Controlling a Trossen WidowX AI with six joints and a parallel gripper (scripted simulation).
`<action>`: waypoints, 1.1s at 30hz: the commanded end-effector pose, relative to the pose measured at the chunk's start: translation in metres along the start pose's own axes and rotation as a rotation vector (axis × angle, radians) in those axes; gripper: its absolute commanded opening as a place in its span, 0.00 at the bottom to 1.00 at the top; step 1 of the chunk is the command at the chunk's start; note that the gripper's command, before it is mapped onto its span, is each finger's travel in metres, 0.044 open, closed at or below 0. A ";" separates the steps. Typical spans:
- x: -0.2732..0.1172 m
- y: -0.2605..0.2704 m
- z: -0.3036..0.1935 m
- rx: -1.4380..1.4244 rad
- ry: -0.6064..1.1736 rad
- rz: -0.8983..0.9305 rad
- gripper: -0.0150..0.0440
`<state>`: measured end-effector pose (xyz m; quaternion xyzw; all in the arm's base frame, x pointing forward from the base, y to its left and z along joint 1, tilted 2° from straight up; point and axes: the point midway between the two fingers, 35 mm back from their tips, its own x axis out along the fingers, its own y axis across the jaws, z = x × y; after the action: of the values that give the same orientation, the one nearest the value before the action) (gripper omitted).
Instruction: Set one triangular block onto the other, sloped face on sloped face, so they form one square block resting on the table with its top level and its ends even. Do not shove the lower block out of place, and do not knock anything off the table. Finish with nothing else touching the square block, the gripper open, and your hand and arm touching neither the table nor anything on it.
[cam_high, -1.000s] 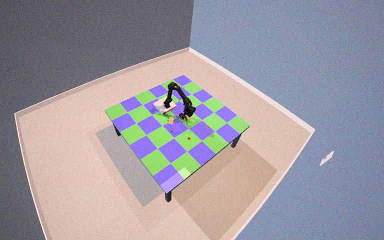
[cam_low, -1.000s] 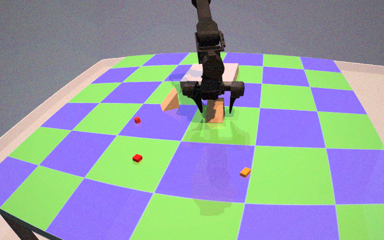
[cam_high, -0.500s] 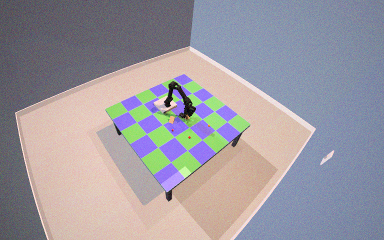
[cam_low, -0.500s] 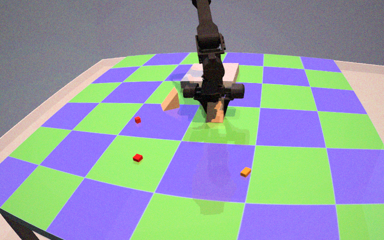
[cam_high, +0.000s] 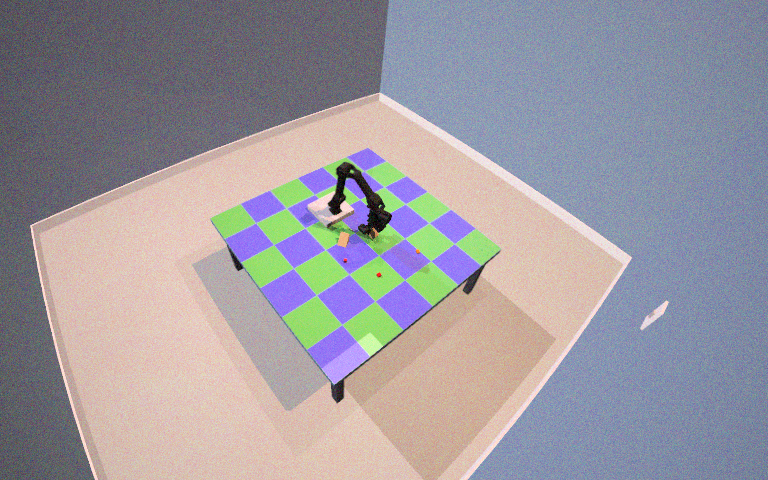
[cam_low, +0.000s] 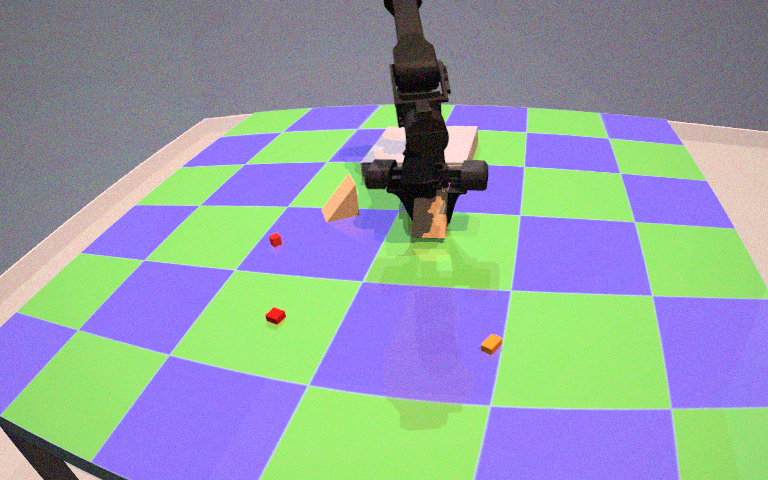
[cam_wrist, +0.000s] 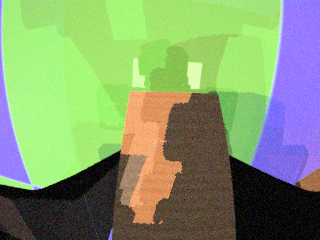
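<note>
Toward the table's base-side edge: your gripper (cam_high: 370, 233) (cam_low: 430, 217) (cam_wrist: 171, 156), fingers part-open, clamping one triangular block (cam_high: 374, 232) (cam_low: 429, 223) (cam_wrist: 150, 130) | other block (cam_high: 343, 239) (cam_low: 342, 200) beside, free | step: grasp | next: you likely lift, turn it slope-down

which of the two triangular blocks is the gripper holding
The triangular block between the gripper's fingers, sloped face up. The other triangular block stands nearer the red cube, with nothing gripping it.

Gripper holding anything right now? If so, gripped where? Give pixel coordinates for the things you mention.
Yes: the gripper (cam_high: 370, 233) (cam_low: 428, 217) (cam_wrist: 171, 156) holds a triangular block (cam_low: 437, 220) (cam_wrist: 145, 130), pinched across its width, a finger on each side; exact contact spots are hidden.
</note>
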<state>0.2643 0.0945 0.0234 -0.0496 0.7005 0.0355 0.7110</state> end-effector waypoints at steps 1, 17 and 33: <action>-0.019 0.001 0.004 0.001 -0.020 0.005 0.25; -0.017 0.001 0.002 -0.092 -0.013 0.003 0.25; -0.017 0.000 0.003 -0.534 -0.012 -0.002 0.25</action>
<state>0.2666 0.0959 0.0400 -0.2061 0.6704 0.1911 0.6867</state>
